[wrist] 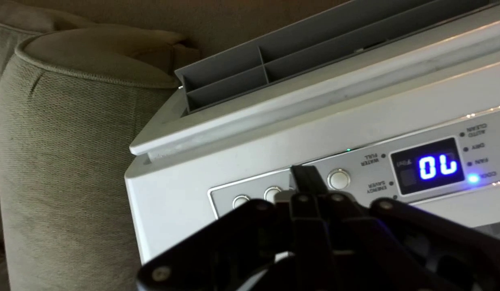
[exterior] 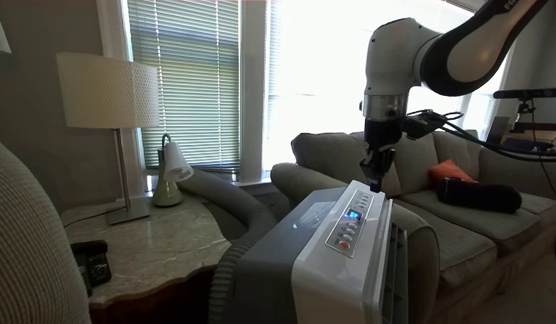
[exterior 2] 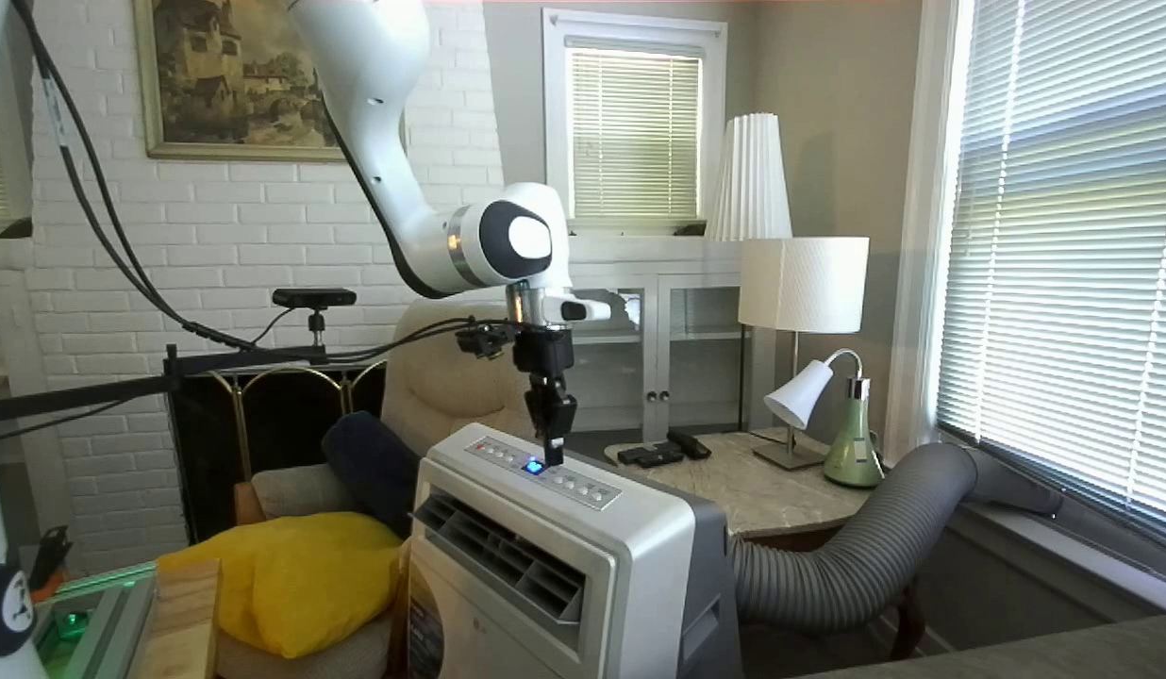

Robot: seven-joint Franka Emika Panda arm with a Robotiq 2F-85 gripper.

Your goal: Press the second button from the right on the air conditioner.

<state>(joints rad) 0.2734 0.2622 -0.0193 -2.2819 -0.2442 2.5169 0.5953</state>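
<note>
Where the claw (wrist: 308,177) overlaps buttons (wrist: 271,194), contact's unclear.

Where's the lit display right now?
In the wrist view, the blue-lit display sits right of the gripper on the control strip, with a round button between them.

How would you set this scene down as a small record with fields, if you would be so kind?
Air conditioner: grey and white; hose runs toward the window
Display: lit blue, reads 70, upside down in the wrist view
Mode light: lit, by COOL
Gripper: shut, pointing down at the control strip; contact cannot be told
Target button: partly hidden by the gripper in the wrist view
Table: bears tall lamp and green lamp
Sofa: beside the air conditioner; orange cushion on it
</note>
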